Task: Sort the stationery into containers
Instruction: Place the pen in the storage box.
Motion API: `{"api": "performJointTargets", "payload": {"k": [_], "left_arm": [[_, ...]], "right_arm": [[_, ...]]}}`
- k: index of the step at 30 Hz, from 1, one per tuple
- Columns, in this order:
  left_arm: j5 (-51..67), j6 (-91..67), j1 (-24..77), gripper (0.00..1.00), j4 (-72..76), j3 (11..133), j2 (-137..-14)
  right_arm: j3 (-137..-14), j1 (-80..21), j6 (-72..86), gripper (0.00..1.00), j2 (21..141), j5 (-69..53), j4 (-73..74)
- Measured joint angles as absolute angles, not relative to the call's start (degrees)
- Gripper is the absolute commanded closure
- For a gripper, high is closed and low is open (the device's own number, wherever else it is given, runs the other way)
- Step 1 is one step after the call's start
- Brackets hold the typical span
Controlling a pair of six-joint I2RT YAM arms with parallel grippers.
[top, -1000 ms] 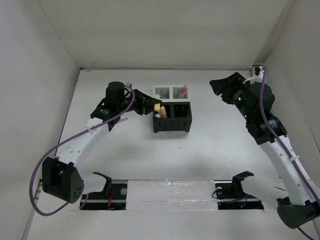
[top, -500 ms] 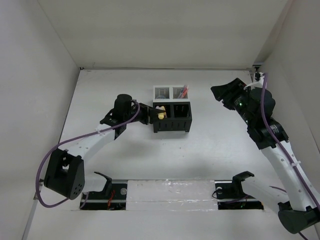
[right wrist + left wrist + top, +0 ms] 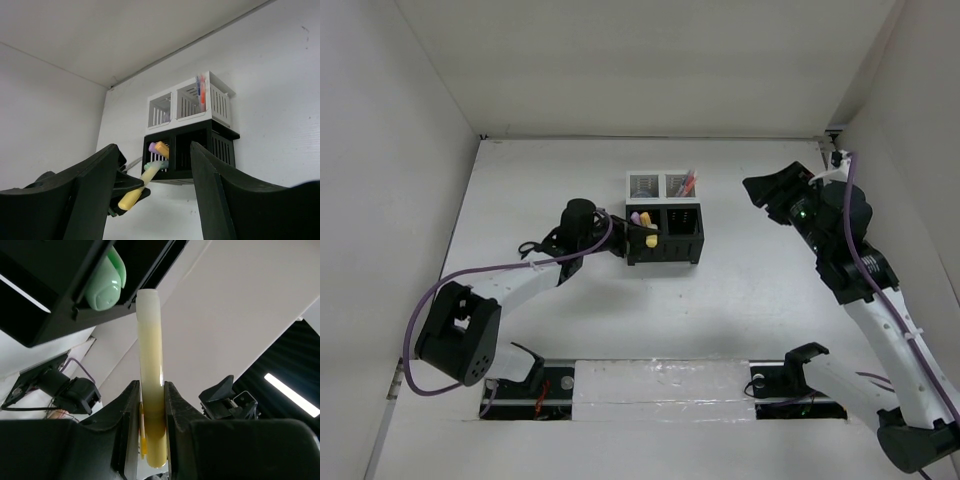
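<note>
Top external view: the white table [image 3: 720, 300] carries the four containers [image 3: 665, 252] in a tight cluster near the middle of its far edge, white mesh pair behind, black slotted pair in front. The right gripper [image 3: 772, 187] hangs toward the far-right corner, well apart from the bins, fingers spread and empty. The left gripper [image 3: 625, 232] has its fingers over the front of the left black bin, clamped on a yellow marker [image 3: 150, 365].

From the left wrist, the marker's free end reaches the bin's rim beside a green-capped marker [image 3: 106, 282]; whether it has crossed inside I cannot tell.

The marker looks light, stiff and not fragile, with a smooth plastic barrel likely to pivot or slide between two narrow fingers. The hold is near the middle, with a part sticking out on either side. A grip there should probably steady it.
</note>
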State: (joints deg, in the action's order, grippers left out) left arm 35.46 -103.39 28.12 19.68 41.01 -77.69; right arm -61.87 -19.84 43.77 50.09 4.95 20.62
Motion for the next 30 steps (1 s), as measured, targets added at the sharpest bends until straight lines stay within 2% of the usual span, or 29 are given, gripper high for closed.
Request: {"api": "performJointTargets", "payload": {"k": [27, 30], "left_arm": [[33.58, -106.43, 28.14, 1.00, 21.28, 41.01, -80.01], [33.74, -106.59, 28.14, 0.92, 21.21, 41.08, -81.12]], "right_arm": [[-60.03, -18.33, 43.77, 0.35, 48.34, 4.95, 21.28], [-60.03, -18.33, 43.77, 0.35, 48.34, 4.95, 21.30]]}}
